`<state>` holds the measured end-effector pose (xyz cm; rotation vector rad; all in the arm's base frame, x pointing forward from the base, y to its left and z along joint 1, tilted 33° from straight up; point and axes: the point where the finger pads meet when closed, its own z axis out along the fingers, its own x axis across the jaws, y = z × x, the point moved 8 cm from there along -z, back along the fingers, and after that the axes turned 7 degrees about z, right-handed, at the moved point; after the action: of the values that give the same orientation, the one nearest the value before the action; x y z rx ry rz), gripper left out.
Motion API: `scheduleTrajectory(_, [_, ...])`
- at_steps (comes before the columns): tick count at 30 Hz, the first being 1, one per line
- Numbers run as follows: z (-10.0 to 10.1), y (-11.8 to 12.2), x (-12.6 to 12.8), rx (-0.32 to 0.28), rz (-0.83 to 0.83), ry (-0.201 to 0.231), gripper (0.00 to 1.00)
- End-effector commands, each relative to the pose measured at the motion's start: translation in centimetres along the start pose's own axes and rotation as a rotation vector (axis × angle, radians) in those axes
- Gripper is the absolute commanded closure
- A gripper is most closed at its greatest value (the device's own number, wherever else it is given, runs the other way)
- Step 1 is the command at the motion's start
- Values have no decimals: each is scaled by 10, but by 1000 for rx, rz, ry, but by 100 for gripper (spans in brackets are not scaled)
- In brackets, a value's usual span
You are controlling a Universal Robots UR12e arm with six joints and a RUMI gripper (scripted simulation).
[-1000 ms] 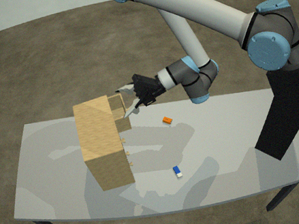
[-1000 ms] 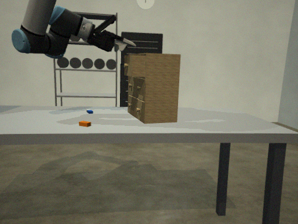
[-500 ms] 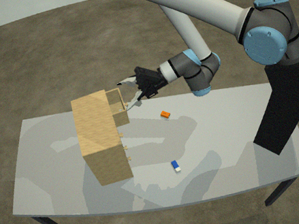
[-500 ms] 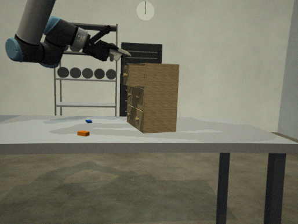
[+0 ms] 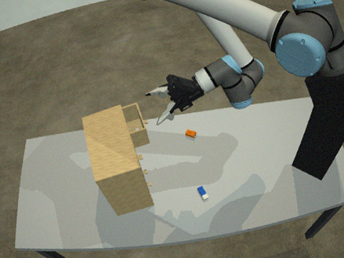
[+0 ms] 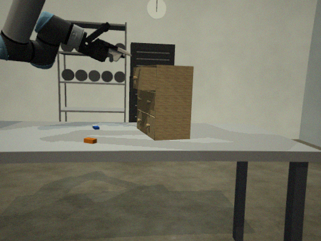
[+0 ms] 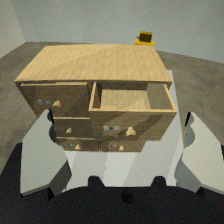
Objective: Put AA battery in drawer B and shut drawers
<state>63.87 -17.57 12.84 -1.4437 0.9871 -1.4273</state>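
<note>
The wooden chest [image 5: 109,143] [image 6: 175,103] [image 7: 100,62] stands upright. Its top drawer on the right in the wrist view [image 7: 155,125] is pulled out; it also shows in the top view [image 5: 140,139] and the exterior view [image 6: 146,79]. The letter on its label is too small to read. A small pale spot [image 5: 136,129] inside that drawer may be the battery's end; the rest is hidden, and the wrist view shows no battery. The other drawers look shut or nearly so. My gripper [image 5: 152,109] [image 6: 121,58] [image 7: 119,111] is open and empty, in front of and above the open drawer.
An orange block [image 5: 191,133] [image 6: 90,140] lies on the table [image 5: 270,133] [image 6: 250,155] in front of the chest. A blue and white block [image 5: 202,192] [image 6: 95,127] lies nearer the top camera. The chest stands towards the table's end away from the arm's base.
</note>
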Motion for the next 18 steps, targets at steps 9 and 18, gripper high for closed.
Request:
scheduleTrajectory(9, [-44,12,0,1,3,-3,0])
scheduleTrajectory(18, [-69,19,1,1,4,-3,0])
